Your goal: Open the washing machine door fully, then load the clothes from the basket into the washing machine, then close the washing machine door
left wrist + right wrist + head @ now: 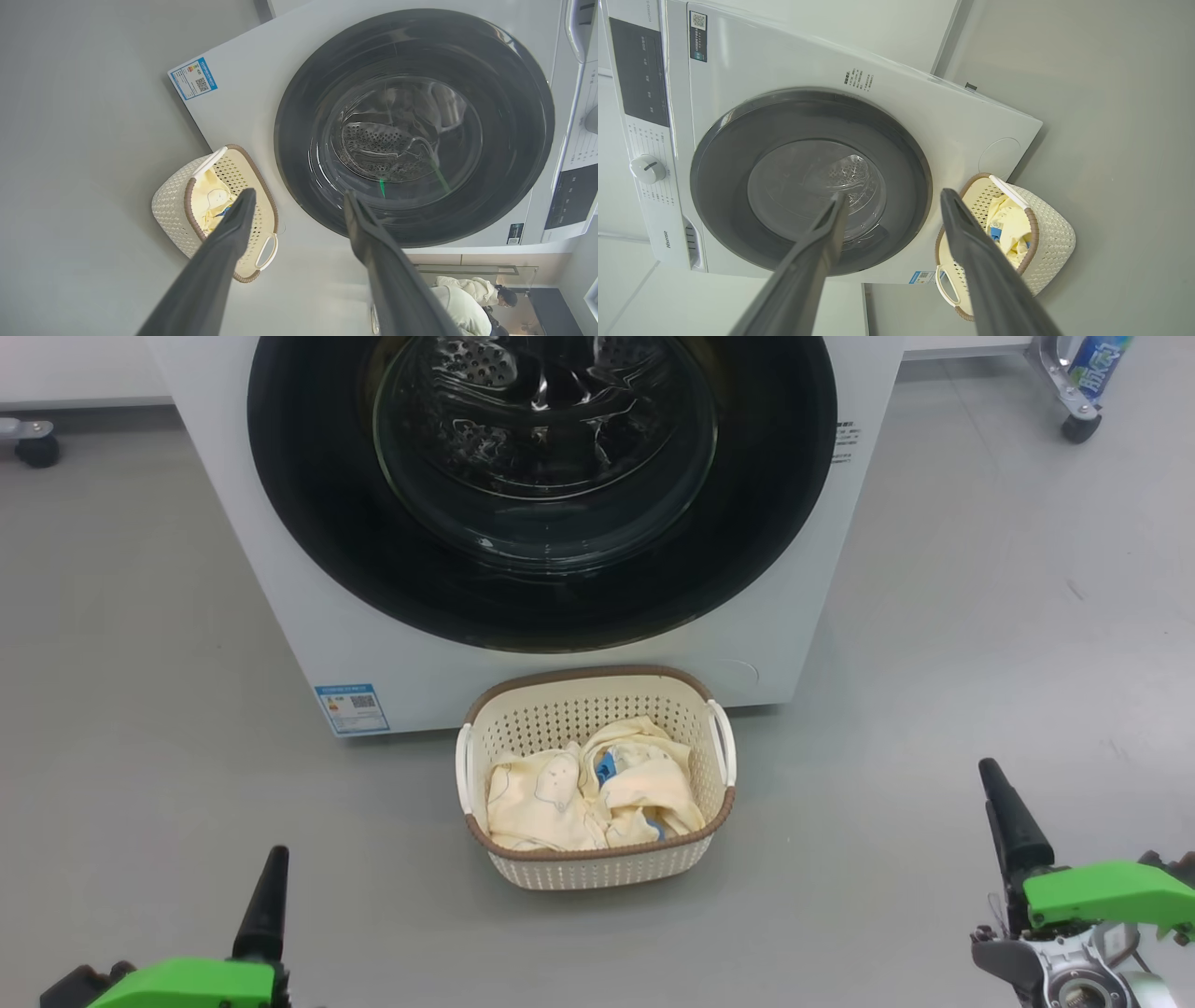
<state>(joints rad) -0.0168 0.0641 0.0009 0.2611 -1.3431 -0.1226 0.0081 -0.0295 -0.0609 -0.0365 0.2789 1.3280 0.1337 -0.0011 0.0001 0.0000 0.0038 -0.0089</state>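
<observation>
The white washing machine [280, 616] stands ahead with its washing machine door [308, 523] shut flush, black rim around the glass bowl. On the floor right in front sits the cream basket [597, 873], and the pale yellow clothes [579, 793] with blue trim lie inside. My left gripper [274, 859] hovers low at the left and my right gripper [991, 775] low at the right, both well short of the basket. In the left wrist view the left gripper [299, 193] is open and empty, facing the door [299, 140] and the basket [170, 205]. The right gripper [892, 193] is open too, with the door [724, 186] and the basket [1052, 233] beyond.
Grey floor [934, 663] spreads on both sides of the basket. A caster wheel [35, 443] stands at the far left and a wheeled frame [1078, 425] with a blue-labelled bottle at the far right. A person [472, 289] in a pale jacket shows beside the machine.
</observation>
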